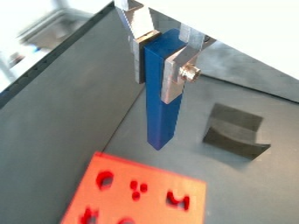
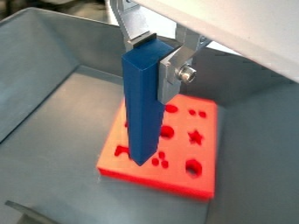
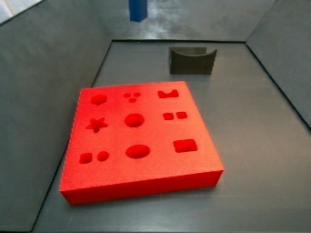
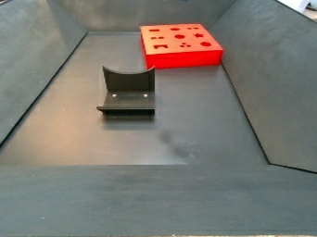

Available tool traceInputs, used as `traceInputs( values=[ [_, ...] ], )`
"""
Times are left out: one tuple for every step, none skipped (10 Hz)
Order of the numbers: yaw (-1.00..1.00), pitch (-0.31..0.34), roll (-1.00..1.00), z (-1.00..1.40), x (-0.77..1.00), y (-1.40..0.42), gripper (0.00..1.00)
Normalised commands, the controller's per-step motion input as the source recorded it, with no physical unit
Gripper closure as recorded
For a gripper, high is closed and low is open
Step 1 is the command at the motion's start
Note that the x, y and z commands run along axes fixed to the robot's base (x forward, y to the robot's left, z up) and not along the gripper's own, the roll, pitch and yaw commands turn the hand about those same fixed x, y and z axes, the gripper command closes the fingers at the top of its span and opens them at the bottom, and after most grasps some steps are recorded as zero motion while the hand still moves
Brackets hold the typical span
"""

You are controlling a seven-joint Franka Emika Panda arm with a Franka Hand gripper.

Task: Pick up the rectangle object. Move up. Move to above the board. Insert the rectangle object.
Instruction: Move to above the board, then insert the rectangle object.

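Note:
My gripper is shut on the upper end of the rectangle object, a slim blue bar that hangs upright between the silver fingers. The bar is lifted well off the floor. In a side view only its lower tip shows at the picture's edge, and the gripper is out of frame. The board, a thick red slab with shaped holes, lies flat on the bin floor below the bar.
The dark grey fixture with a U-shaped cut stands on the floor apart from the board. Sloping grey bin walls enclose the floor on all sides.

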Motion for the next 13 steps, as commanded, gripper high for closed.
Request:
traceInputs(
  values=[
    [1.00, 0.190, 0.16, 0.02, 0.41, -1.00, 1.00],
    [0.93, 0.241, 0.22, 0.03, 0.40, -0.85, 1.00],
    [0.76, 0.237, 0.21, 0.02, 0.34, -0.67, 1.00],
    [0.37, 0.183, 0.16, 0.02, 0.20, -0.30, 1.00],
    [0.26, 0.148, 0.14, 0.02, 0.15, -0.22, 1.00],
    [0.00, 0.000, 0.00, -0.02, -0.01, 0.00, 1.00],
    [-0.56, 0.011, 0.07, -0.04, -0.03, 0.00, 1.00],
    [-1.00, 0.010, 0.09, -0.05, -0.05, 0.00, 1.00],
    [-1.00, 0.000, 0.06, -0.10, -0.02, 0.00, 1.00],
    [-1.00, 0.000, 0.00, -0.01, 0.00, 0.00, 1.00],
    [-1.00, 0.000, 0.00, -0.02, 0.00, 0.00, 1.00],
    [-1.00, 0.000, 0.00, -0.02, 0.00, 0.00, 1.00],
    [-1.00, 0.000, 0.00, -0.03, 0.00, 0.00, 1.00]
  ],
)
